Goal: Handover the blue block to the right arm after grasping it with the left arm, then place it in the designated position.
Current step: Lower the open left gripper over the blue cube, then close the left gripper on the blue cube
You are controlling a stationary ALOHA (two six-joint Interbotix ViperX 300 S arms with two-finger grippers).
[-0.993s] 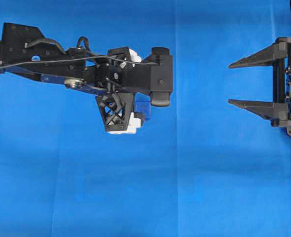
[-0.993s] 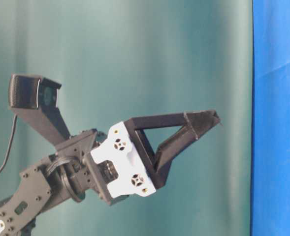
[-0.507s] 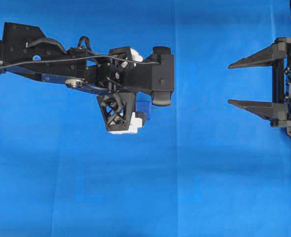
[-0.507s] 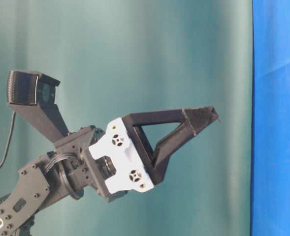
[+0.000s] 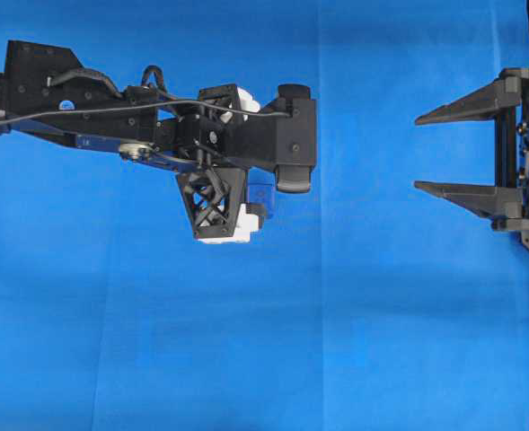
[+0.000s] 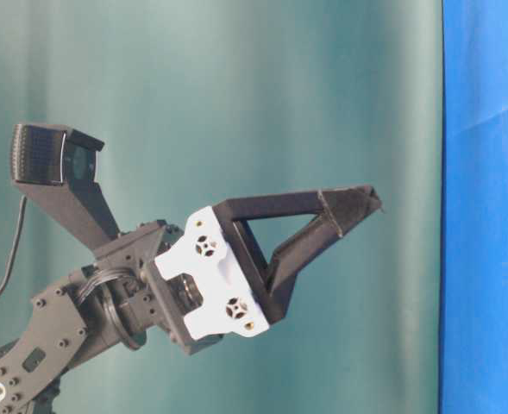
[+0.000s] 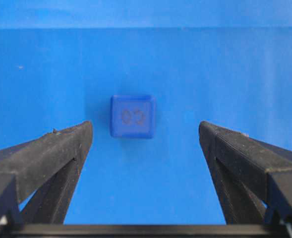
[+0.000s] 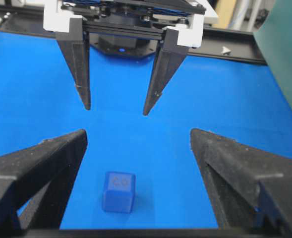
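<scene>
Block not gripped yet, both pincers gaping and empty

The blue block (image 7: 133,116) could be nudged askew if the left pincer (image 7: 146,136) is lowered off-centre; the right pincer (image 5: 418,151) is kept well apart.

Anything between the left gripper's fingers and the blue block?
No. In the left wrist view only bare blue cloth separates the open left gripper from the blue block.

Lighting bright and even in all four views, no glare. Blue cloth (image 5: 354,314) saturated, with faint vertical fold lines in the overhead. Shadows soft: a weak dark halo around the blue block (image 7: 132,116) in the left wrist view, a small one toward 3 o'clock of it in the right wrist view. Near fingers (image 7: 46,158) slightly soft at 6 o'clock. Green backdrop (image 6: 236,103) shades darker toward 9 o'clock.
</scene>
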